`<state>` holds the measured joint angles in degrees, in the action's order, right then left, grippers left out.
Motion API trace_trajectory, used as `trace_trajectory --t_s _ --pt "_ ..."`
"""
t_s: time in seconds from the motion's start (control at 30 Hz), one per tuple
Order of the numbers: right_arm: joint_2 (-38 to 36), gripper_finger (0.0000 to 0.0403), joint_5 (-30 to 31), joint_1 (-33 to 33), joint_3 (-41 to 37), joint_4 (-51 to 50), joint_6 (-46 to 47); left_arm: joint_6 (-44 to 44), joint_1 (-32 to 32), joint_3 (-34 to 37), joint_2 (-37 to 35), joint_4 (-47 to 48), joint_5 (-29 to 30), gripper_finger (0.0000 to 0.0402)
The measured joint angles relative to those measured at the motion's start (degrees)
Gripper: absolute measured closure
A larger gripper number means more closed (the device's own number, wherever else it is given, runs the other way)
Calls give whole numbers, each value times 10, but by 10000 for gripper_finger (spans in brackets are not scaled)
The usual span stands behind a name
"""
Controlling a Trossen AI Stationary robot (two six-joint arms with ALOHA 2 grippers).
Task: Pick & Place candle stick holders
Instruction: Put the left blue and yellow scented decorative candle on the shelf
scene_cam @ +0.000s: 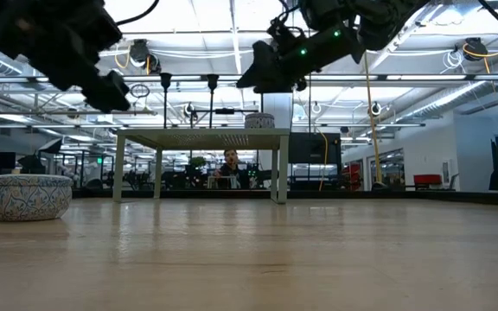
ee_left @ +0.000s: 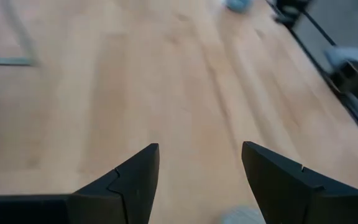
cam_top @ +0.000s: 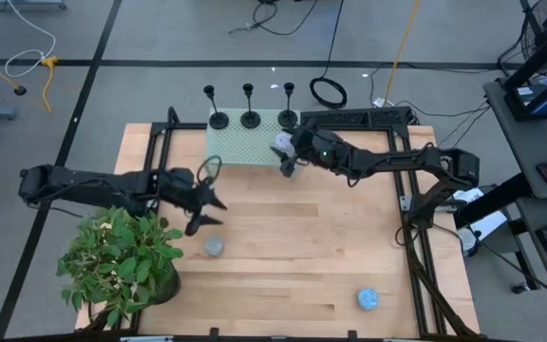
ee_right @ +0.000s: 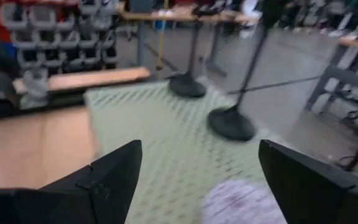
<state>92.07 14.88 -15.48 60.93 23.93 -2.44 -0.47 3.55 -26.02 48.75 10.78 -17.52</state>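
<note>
Three black candle stick holders [cam_top: 218, 121] [cam_top: 251, 119] [cam_top: 288, 117] stand upright on their disc bases in a row along the far edge of a pale green perforated stand [cam_top: 240, 147]. Two of them show in the right wrist view [ee_right: 187, 86] [ee_right: 230, 124]. My right gripper [cam_top: 288, 160] [ee_right: 201, 146] is open above the stand's right near corner, short of the holders, over a small whitish round thing [ee_right: 241, 202]. My left gripper [cam_top: 207, 214] [ee_left: 201, 149] is open and empty above the wooden table, left of centre.
A small grey-blue patterned bowl [cam_top: 215, 247] [scene_cam: 30, 197] sits on the table just near of my left gripper. A blue round thing [cam_top: 367, 299] lies at the near right. A potted plant [cam_top: 122, 261] stands at the near left corner. Black frame rails [cam_top: 416, 228] edge the table.
</note>
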Motion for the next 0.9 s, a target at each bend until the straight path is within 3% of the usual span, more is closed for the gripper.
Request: trace_trajectory --t_s 0.23,0.43,0.57,0.9 --pt "1 85 0 37 -1 -2 -3 -1 -97 0 0 11 2 165" --pt "1 85 0 71 -1 -4 -4 -35 -154 0 0 11 109 165" --pt "2 85 0 93 -1 -11 -4 -57 -179 0 1 16 131 161" --pt "2 85 -1 135 -1 -63 1 -69 -210 0 19 66 193 93"
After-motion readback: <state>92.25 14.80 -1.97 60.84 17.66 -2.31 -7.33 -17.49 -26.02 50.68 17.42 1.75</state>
